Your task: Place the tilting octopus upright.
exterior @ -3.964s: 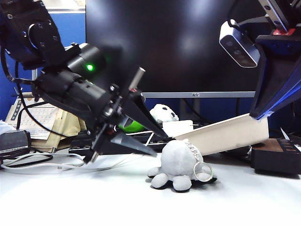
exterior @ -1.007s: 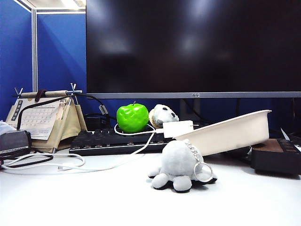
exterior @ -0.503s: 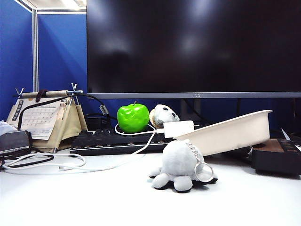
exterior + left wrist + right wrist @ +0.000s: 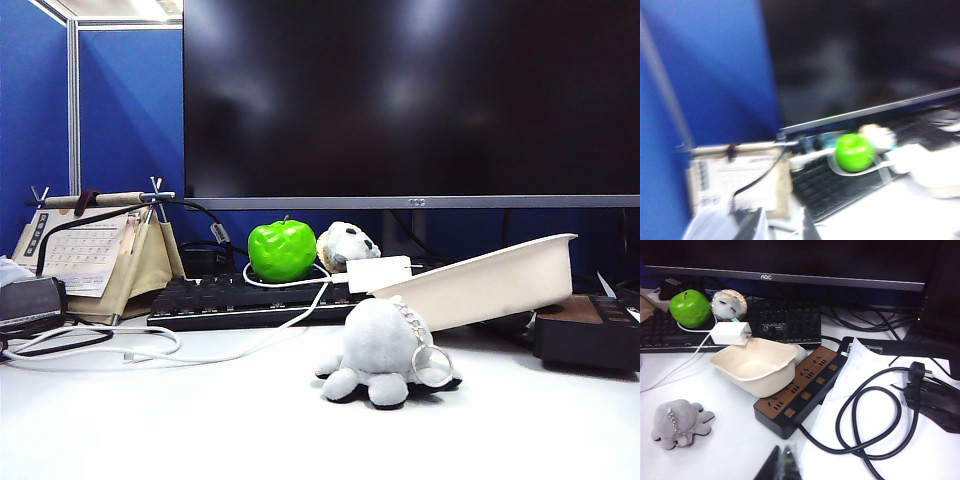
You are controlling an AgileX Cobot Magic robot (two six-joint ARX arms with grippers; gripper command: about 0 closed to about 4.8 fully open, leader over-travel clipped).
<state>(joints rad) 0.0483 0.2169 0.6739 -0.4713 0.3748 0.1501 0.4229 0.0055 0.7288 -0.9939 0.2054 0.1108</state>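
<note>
While the octopus (image 4: 384, 348) sat upright on the white table (image 4: 200, 420), neither arm appeared in the exterior view. The octopus rested on its tentacles just in front of the cream bowl (image 4: 490, 283), its keyring (image 4: 432, 366) hanging at its side. The bowl was tilted, one end propped on the power strip (image 4: 800, 390). Behind the bowl, a green apple (image 4: 282, 250) and a white-and-grey plush (image 4: 345, 244) sat on the keyboard (image 4: 230, 298), and a white charger (image 4: 378, 272) lay just beside the bowl's rim.

The left gripper (image 4: 777, 227) showed only as blurred dark fingertips with a gap between them, nothing held; whether it was released or clenched could not be told. It was well apart from the bowl, near a desk calendar (image 4: 740, 177).

The right gripper (image 4: 781, 465) hung above the table near the power strip, well apart from the octopus (image 4: 680, 422). Its fingertips lay close together, gripping nothing.
</note>
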